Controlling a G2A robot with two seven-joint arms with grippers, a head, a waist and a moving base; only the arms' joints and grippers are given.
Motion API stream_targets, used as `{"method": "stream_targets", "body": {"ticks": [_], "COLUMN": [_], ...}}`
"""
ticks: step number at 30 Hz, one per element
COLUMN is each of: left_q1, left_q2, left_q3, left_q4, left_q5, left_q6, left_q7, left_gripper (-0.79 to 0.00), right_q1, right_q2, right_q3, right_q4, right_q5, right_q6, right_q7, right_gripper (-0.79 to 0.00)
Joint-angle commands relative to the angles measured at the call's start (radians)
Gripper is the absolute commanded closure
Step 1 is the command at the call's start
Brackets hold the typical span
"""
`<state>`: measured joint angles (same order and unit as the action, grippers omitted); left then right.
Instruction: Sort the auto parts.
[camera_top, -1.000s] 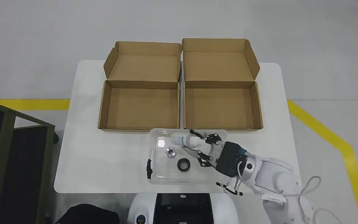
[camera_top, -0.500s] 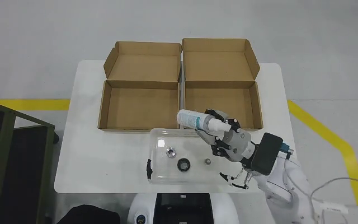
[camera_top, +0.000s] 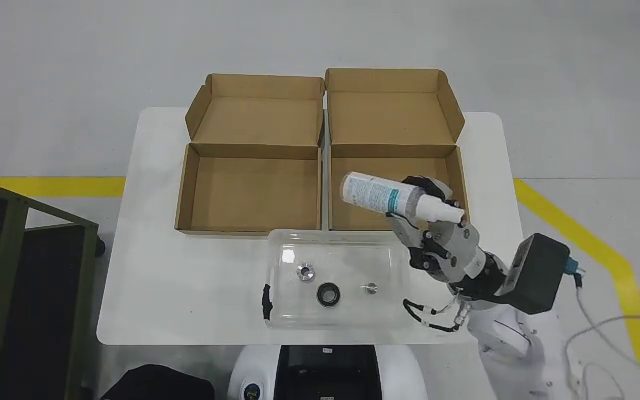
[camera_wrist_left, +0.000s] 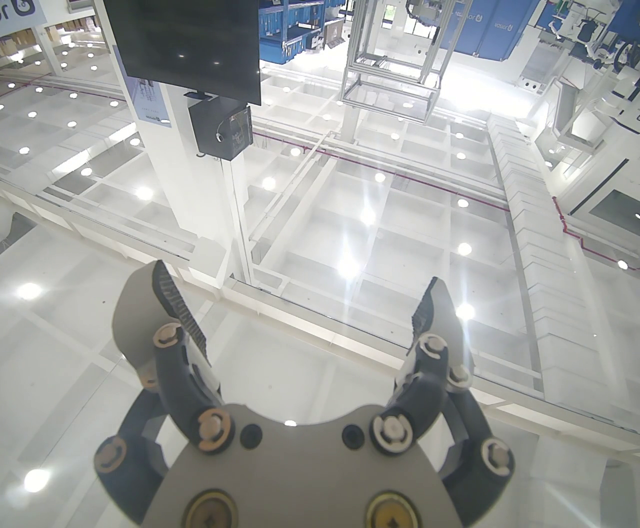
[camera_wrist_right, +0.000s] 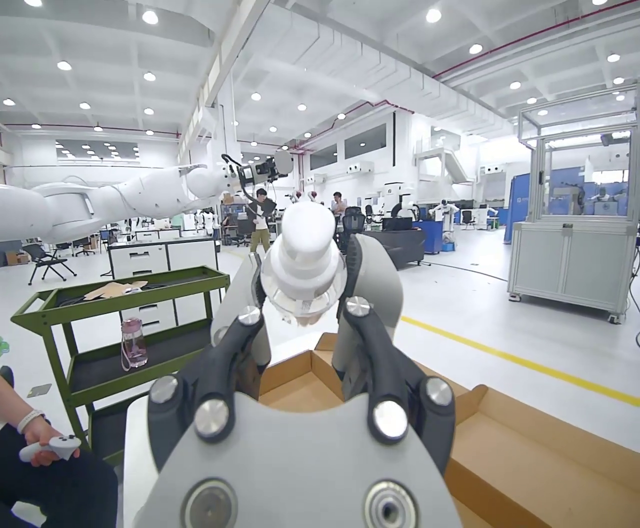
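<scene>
The right claw (camera_top: 422, 208) pinches a white bottle (camera_top: 378, 191) near its capped end and holds it on its side in the air, over the front part of the right box (camera_top: 390, 165). In the right wrist view the bottle's cap faces the camera, with brown cardboard below.

The right box and the left box (camera_top: 250, 190) stand open side by side on the far half of the white table (camera_top: 160, 280). A clear tray (camera_top: 345, 262) lies just in front of them, straddling the seam between the two. In the tray, set apart from one another, lie a metal nut (camera_top: 305, 270), a black ring (camera_top: 328, 295) and a small metal part (camera_top: 369, 289).

The left claw (camera_wrist_left: 297, 300) is spread wide with nothing between its fingers and points at the hall ceiling.
</scene>
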<state>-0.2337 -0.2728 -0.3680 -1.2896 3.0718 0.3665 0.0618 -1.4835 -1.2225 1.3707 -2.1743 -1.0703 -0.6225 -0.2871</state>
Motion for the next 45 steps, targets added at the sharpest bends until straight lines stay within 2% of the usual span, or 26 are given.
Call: {"method": "stream_targets", "body": {"ticks": [1, 9, 14, 23, 30, 38, 45], "left_q1": [0.0, 0.0, 0.0, 0.0, 0.0, 0.0, 0.0], "left_q2": [0.0, 0.0, 0.0, 0.0, 0.0, 0.0, 0.0], "left_q3": [0.0, 0.0, 0.0, 0.0, 0.0, 0.0, 0.0], "left_q4": [0.0, 0.0, 0.0, 0.0, 0.0, 0.0, 0.0], "left_q5": [0.0, 0.0, 0.0, 0.0, 0.0, 0.0, 0.0], "left_q6": [0.0, 0.0, 0.0, 0.0, 0.0, 0.0, 0.0], "left_q7": [0.0, 0.0, 0.0, 0.0, 0.0, 0.0, 0.0], "left_gripper": [-0.785, -0.785, -0.785, -0.785, -0.785, -0.785, -0.785], "right_q1": [0.001, 0.018, 0.04, 0.044, 0.114, 0.191, 0.261], "right_q2": [-0.001, -0.004, -0.004, -0.001, -0.005, -0.015, -0.021], "right_q3": [-0.003, -0.023, -0.047, -0.073, -0.117, -0.171, -0.187], "right_q4": [0.004, 0.029, 0.053, 0.081, 0.204, 0.324, 0.4], "right_q5": [0.005, 0.01, -0.035, -0.171, -0.232, -0.257, -0.228], "right_q6": [0.002, 0.011, 0.016, 0.088, 0.142, 0.209, 0.23], "right_q7": [-0.011, -0.048, -0.007, 0.153, 0.264, 0.37, 0.512], "right_gripper": [0.0, 0.0, 0.0, 0.0, 0.0, 0.0, 0.0]}}
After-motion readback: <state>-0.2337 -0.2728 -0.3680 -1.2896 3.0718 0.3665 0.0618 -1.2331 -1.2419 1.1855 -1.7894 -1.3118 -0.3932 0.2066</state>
